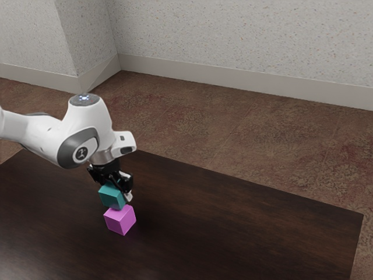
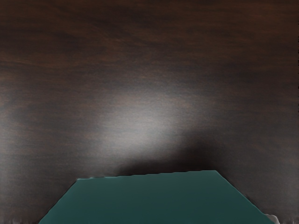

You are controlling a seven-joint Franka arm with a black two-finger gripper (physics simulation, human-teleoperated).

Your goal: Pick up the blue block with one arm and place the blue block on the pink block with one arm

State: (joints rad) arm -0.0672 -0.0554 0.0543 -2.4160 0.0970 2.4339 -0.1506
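While the gripper [image 1: 118, 186] clasps the blue block [image 1: 111, 197] left of centre in the exterior view, the pink block [image 1: 120, 220] sits directly beneath it on the dark table [image 1: 245, 227]. Brown floor [image 1: 245, 128] and a speckled wall [image 1: 233, 29] lie behind. Whether the blocks touch is hard to make out. The wrist view shows the blue block cut off.
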